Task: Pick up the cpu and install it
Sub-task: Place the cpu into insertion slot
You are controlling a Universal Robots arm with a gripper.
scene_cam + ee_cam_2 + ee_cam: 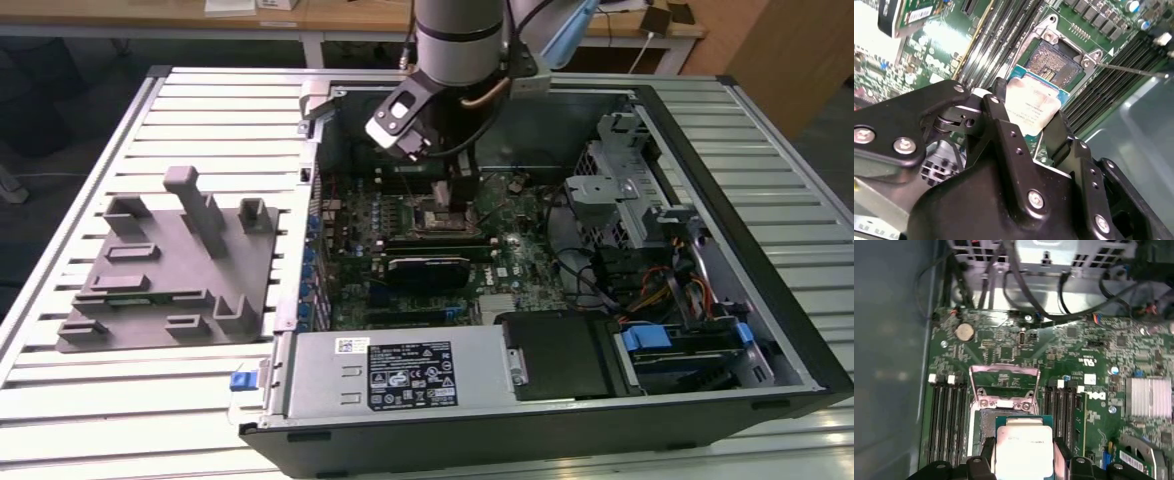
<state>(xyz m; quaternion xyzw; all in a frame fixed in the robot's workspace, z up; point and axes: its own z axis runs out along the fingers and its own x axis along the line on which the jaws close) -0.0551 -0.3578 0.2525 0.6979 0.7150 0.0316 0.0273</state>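
My arm (461, 30) reaches down, wrist near vertical, and my gripper (1029, 114) has its two black fingers (1001, 117) closed against opposite edges of the cpu (1024, 446).

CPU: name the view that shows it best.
First wrist view: the cpu faces the camera squarely, held in the gripper. The second wrist view shows it aslant, edges behind the fingers. In the exterior view it shows only small.
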